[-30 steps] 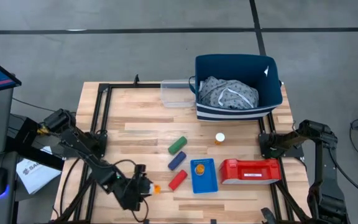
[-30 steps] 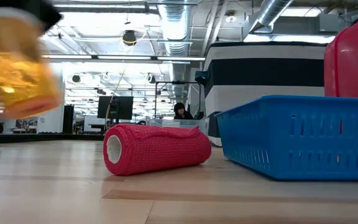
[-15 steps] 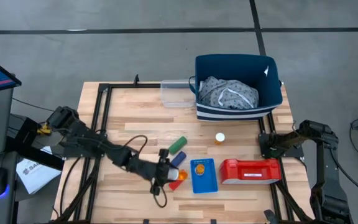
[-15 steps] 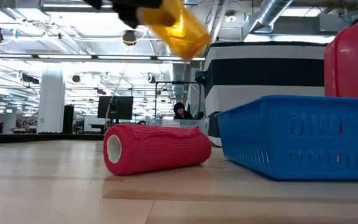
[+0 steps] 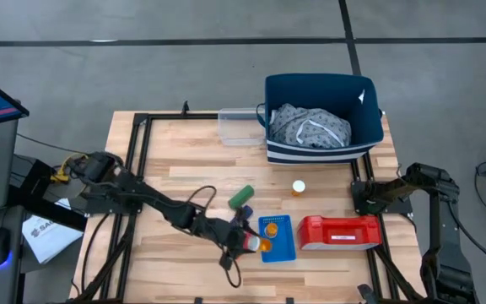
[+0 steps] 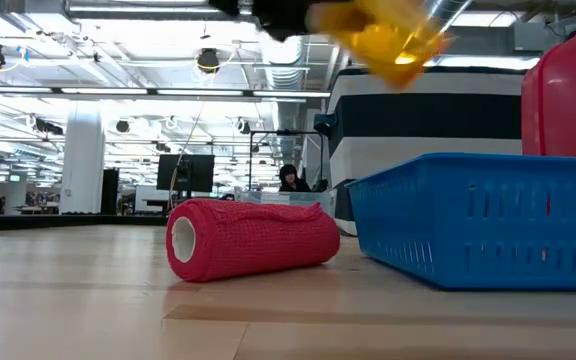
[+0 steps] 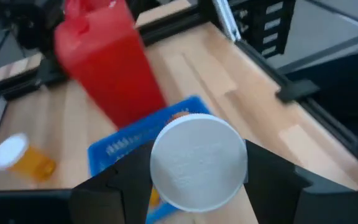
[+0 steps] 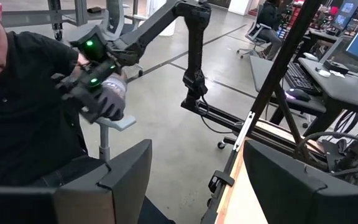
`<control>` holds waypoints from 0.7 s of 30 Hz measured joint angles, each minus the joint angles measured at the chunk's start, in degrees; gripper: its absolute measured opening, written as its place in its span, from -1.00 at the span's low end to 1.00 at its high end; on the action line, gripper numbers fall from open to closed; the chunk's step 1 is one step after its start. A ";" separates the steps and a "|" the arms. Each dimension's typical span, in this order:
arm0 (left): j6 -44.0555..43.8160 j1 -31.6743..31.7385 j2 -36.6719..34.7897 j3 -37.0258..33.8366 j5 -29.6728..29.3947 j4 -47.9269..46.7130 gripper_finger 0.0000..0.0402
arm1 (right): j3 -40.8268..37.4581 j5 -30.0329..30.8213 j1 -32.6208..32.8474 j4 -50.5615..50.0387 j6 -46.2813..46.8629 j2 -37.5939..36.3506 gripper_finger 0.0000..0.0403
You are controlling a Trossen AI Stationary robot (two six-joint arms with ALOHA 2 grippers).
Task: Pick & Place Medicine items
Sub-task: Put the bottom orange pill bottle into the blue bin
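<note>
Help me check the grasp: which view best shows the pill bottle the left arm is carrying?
The left wrist view: the pill bottle, white cap forward, sits between the left gripper fingers. The high view shows an orange speck; the low view, a blur; the right wrist view, nothing.

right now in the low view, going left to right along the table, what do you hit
red roll → blue basket → red container at the right edge. Above them, the left gripper carries an orange pill bottle.
</note>
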 joint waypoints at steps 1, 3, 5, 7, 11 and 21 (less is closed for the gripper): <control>0.43 0.00 1.24 1.37 0.66 0.29 0.01 | 0.00 0.00 0.08 -0.01 0.00 0.00 0.24; 1.50 0.00 3.92 4.18 1.54 0.22 0.04 | 0.00 0.02 0.32 -0.09 0.00 0.00 0.24; 2.68 0.00 6.35 6.29 2.02 0.34 0.07 | 0.00 0.03 0.66 -0.20 0.00 0.00 0.24; 3.16 0.15 8.73 7.85 1.99 0.11 0.07 | 0.00 0.02 0.91 -0.20 0.02 0.00 0.24; 3.01 1.07 10.65 8.20 2.02 -0.23 0.03 | 0.00 0.43 1.49 -0.17 0.02 0.00 0.24; 1.29 1.66 12.11 8.11 1.84 -3.18 0.07 | 0.00 0.47 1.53 -1.07 0.26 0.00 0.24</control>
